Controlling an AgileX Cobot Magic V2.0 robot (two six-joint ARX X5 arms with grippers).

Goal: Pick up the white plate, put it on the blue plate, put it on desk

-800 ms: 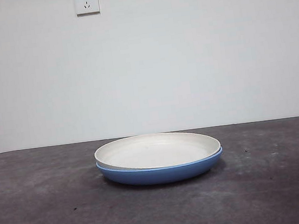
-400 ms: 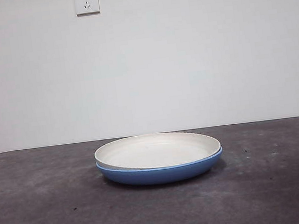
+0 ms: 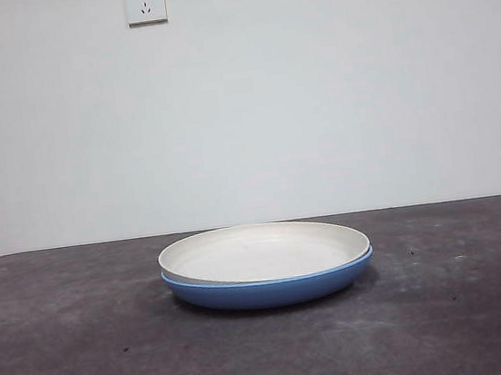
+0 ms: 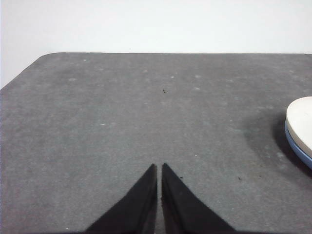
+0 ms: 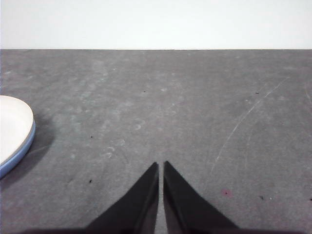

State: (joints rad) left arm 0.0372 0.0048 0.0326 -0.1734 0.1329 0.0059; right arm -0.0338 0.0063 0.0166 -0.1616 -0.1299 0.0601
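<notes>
Plain white wall (image 3: 313, 97) behind, evenly lit. White wall socket (image 3: 145, 2) high up, left of centre. No windows or furniture visible.

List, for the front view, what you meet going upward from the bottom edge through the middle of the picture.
The desk → the blue plate → the white plate nested in it → the pale wall, with a socket at its upper left.
</notes>
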